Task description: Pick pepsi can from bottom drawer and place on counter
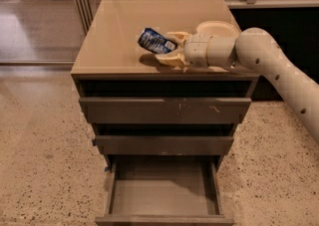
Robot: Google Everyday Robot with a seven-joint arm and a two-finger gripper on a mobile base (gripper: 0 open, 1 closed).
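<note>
The pepsi can point(156, 41), dark blue with white markings, is tilted on its side just above the tan counter point(119, 26), near its front middle. My gripper point(168, 48) comes in from the right and is starting to open around the can's right end, with one cream finger point(175, 36) above it and one below. The can's shadow lies on the counter under it. The bottom drawer point(164, 217) is pulled open at the foot of the cabinet and its tray shows nothing inside.
A white bowl point(219, 27) sits on the counter's right side, behind my wrist. The two upper drawers point(164, 110) are slightly ajar. Speckled floor surrounds the cabinet; a dark shelf unit stands to the right, behind my arm.
</note>
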